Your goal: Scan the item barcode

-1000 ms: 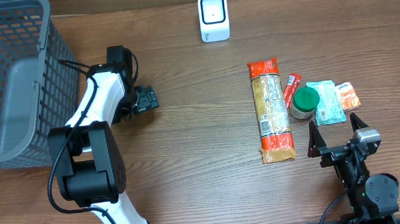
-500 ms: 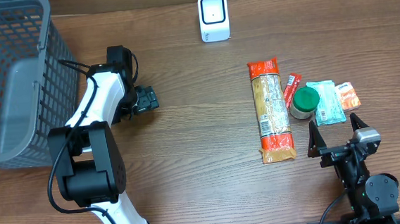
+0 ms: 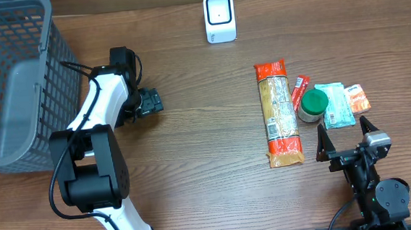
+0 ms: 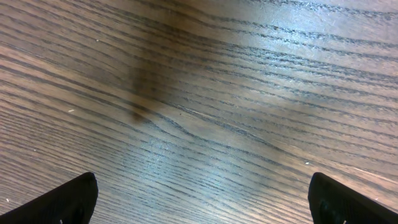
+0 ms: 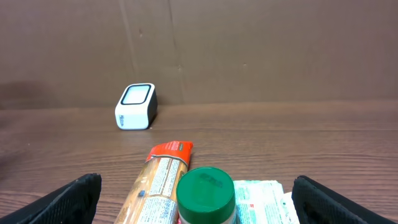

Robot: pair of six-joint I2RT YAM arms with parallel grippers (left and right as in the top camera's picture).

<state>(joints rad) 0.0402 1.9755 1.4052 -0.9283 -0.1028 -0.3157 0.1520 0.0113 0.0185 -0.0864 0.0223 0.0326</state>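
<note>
Brown wood-grain worktop (image 3: 208,151) carries everything here. A grey mesh basket (image 3: 15,85) stands at its far left corner. The white barcode scanner (image 3: 220,17) sits upright near the back edge, well apart from the goods.

The goods lie in a cluster on the right. A long pasta packet (image 3: 279,113) with red ends lies lengthwise, pointing towards the back. Just beside it on the right are a small red sachet (image 3: 301,91) and a green-lidded jar (image 3: 312,105) standing upright. The jar touches a pale teal packet (image 3: 335,104), and an orange packet (image 3: 357,98) lies at that packet's outer side.

The left end effector (image 3: 152,102) hangs beside the basket, far from the goods. Its jaws are spread fully wide and hold nothing; its wrist view shows only bare wood between the two dark fingertips (image 4: 62,202).

The right end effector (image 3: 345,138) sits at the near edge, just in front of the jar and the teal packet. It is likewise fully wide and empty, touching none of the goods.
</note>
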